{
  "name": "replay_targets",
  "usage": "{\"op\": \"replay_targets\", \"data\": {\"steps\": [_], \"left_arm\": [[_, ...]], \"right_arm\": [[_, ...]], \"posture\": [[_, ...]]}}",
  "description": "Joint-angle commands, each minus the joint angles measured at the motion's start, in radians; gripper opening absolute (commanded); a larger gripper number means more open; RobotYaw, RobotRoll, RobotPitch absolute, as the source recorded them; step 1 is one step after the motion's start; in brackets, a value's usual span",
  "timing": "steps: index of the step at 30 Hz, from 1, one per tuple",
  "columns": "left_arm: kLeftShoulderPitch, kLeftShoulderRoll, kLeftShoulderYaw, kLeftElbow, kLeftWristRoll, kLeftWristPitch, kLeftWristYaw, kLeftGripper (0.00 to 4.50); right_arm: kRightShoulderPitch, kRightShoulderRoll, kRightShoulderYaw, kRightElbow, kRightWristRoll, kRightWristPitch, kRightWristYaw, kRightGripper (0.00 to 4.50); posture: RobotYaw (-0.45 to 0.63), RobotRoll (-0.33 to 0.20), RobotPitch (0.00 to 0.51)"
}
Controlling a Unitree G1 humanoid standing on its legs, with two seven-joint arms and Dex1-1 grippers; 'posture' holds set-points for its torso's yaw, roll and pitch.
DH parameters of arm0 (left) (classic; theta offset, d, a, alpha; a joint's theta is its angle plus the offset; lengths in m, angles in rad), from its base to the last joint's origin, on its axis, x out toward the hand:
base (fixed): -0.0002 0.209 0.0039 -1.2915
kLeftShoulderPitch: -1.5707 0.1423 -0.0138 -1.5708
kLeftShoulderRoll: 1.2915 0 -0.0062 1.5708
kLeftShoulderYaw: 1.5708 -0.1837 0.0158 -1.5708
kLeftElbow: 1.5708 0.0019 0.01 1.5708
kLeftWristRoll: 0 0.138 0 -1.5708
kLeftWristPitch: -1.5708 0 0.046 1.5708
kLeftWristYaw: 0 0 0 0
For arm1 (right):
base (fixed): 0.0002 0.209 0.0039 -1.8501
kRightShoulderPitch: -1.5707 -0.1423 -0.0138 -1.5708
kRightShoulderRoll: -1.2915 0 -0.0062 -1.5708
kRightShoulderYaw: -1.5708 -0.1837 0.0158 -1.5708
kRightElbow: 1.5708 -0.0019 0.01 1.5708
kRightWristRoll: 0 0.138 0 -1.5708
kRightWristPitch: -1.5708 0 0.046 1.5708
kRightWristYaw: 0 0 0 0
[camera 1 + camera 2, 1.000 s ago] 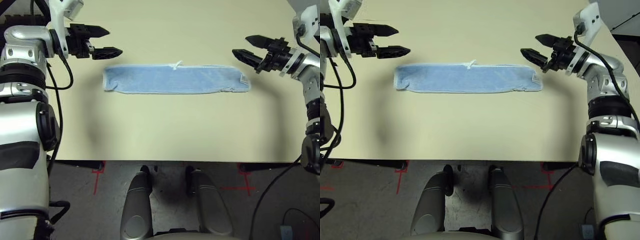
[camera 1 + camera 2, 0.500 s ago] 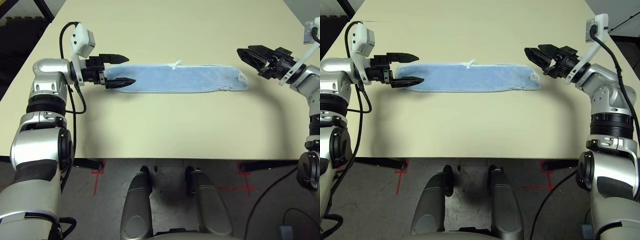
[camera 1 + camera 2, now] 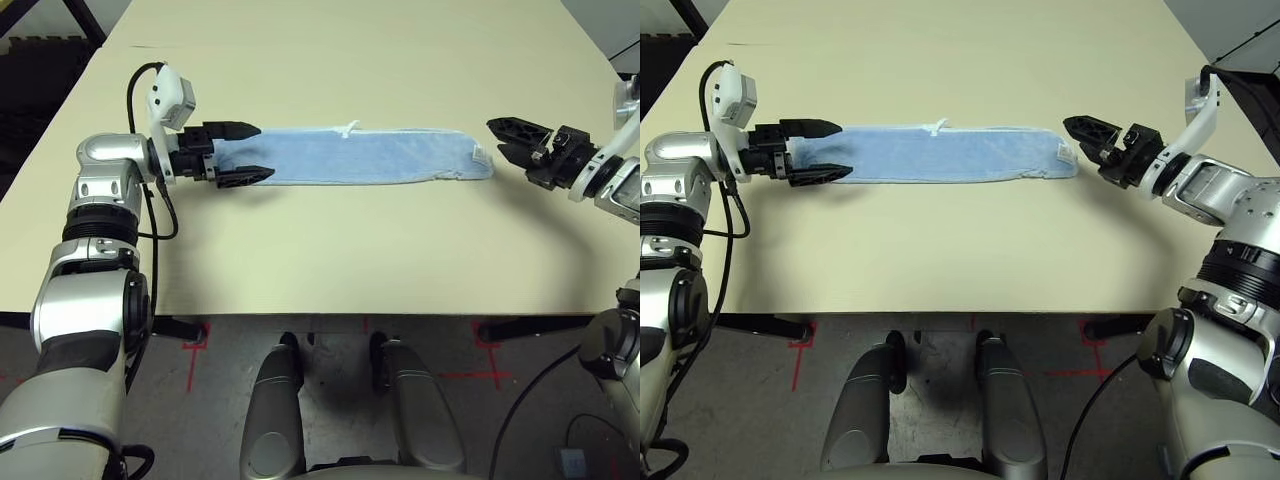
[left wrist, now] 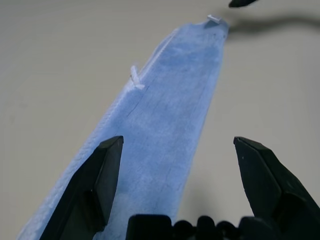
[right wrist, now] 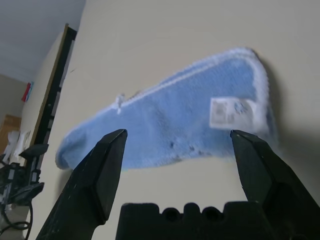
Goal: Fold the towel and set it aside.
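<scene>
The left gripper [image 3: 262,154] is positioned above the left end of the towel [image 3: 350,157], its fingers spread. The towel, light blue with white edging, a white loop and a printed label at its right end, is folded into a long strip. It is laid parallel to the near edge of the table [image 3: 330,250], with bare surface on both long sides. The right gripper [image 3: 1076,138] is held near the label end, fingers spread.
</scene>
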Motion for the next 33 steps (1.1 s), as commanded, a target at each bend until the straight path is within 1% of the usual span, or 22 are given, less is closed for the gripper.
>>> {"op": "replay_targets", "data": {"steps": [1, 7, 13, 22, 26, 33], "left_arm": [[0.032, 0.006, -0.002, -0.060, -0.021, 0.041, 0.006, 4.48], [0.042, 0.018, 0.001, -0.097, -0.028, 0.083, 0.025, 4.48], [0.037, 0.010, -0.005, -0.108, -0.030, 0.102, 0.043, 4.48], [0.062, 0.004, -0.004, -0.158, -0.048, 0.114, 0.052, 4.48], [0.063, 0.004, -0.003, -0.159, -0.052, 0.118, 0.065, 4.48], [0.060, 0.006, -0.008, -0.150, -0.053, 0.116, 0.067, 4.48]], "right_arm": [[0.017, 0.010, -0.012, -0.038, 0.015, -0.002, -0.029, 4.49], [-0.003, 0.035, 0.010, -0.018, 0.007, -0.035, -0.048, 4.49], [0.009, 0.050, -0.013, -0.003, 0.013, -0.039, -0.086, 4.49], [0.039, 0.034, -0.077, -0.054, 0.070, 0.034, -0.123, 4.49], [0.049, 0.032, -0.104, -0.080, 0.097, 0.079, -0.142, 4.49], [0.075, 0.033, -0.175, -0.131, 0.133, 0.151, -0.179, 4.49]], "posture": [[-0.08, 0.000, 0.279], [-0.07, 0.000, 0.292], [-0.09, 0.000, 0.321], [-0.10, 0.000, 0.361], [-0.11, 0.000, 0.371], [-0.12, 0.000, 0.372]]}}
